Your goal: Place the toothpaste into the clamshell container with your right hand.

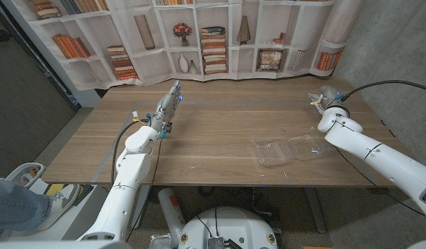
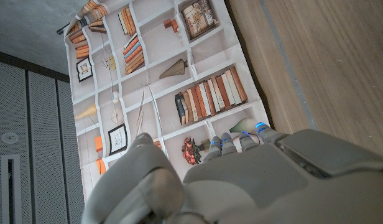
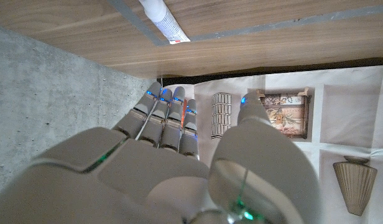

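While the toothpaste tube [image 3: 165, 21] is lying on the worktop [image 1: 220, 131] just beyond its fingertips, the right hand [image 1: 326, 101] is hovering open, holding nothing.

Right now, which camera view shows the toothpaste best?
The right wrist view: the toothpaste lies on the table past the right hand, though cut off at the picture's edge. I cannot make it out in the head or left wrist views.

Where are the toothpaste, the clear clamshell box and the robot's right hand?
toothpaste [image 3: 165, 22]: right wrist view, tube body.
clamshell container [image 1: 274, 153]: head view, left half.
right hand [image 1: 325, 99]: head view, middle of the hand.
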`<state>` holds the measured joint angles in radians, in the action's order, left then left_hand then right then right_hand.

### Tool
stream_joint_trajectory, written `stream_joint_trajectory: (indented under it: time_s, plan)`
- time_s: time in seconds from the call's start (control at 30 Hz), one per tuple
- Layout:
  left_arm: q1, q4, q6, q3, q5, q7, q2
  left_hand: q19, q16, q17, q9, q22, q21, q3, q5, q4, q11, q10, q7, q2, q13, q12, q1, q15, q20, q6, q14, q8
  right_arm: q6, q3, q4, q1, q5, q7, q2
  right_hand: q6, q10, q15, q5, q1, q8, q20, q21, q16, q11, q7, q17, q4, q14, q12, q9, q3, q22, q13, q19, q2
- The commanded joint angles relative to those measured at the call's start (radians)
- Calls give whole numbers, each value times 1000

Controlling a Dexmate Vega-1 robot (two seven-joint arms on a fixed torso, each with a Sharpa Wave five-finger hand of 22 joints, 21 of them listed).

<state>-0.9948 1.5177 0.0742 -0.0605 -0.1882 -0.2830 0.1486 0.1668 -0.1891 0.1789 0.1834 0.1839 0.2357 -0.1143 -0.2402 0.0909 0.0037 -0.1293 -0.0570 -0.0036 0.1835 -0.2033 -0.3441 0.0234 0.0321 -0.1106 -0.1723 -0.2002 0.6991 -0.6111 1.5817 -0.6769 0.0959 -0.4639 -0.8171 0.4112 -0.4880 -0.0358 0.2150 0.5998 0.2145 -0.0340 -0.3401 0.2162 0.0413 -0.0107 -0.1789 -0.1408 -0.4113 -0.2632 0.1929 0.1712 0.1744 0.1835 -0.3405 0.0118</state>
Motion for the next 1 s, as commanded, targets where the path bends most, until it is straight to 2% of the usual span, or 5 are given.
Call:
stream_joint_trajectory:
  time_s: [0.03, 0.37, 1.0]
  plan:
    - [-2, 4, -7, -1, 0, 0, 5, 65, 1, 5, 4, 2, -5, 6, 1, -2, -4, -2, 2, 4, 4, -2, -12, 6, 32, -4, -23, 1, 40, -29, -27, 29, 23, 15, 14, 19, -18, -12, 12, 22, 4, -2, 4, 3, -9, 3, -5, -8, -20, -7, 4, 6, 6, 4, -13, -2]
    - [2, -5, -5, -2, -3, -5, 4, 68, 2, 5, 5, 2, -7, 8, 1, -1, -6, -3, 2, 5, 4, -1, -12, 8, 31, -6, -26, 2, 69, -41, -38, 41, 22, 30, 19, 36, -37, -17, 15, 44, 8, -7, 8, 3, -13, 4, -3, -15, -38, -10, 4, 12, 6, 4, -21, -4]
    - [1, -1, -6, -1, 2, -4, 9, 72, 3, 5, 5, 2, -11, 10, 2, -1, -3, -4, 2, 6, 4, 0, -13, 9, 31, -7, -28, 3, 106, -68, -77, 77, 26, 48, 33, 52, -52, -27, 19, 59, 9, -12, 13, 3, -14, 2, -4, -14, -60, -9, 5, 16, 7, 5, -34, -4]
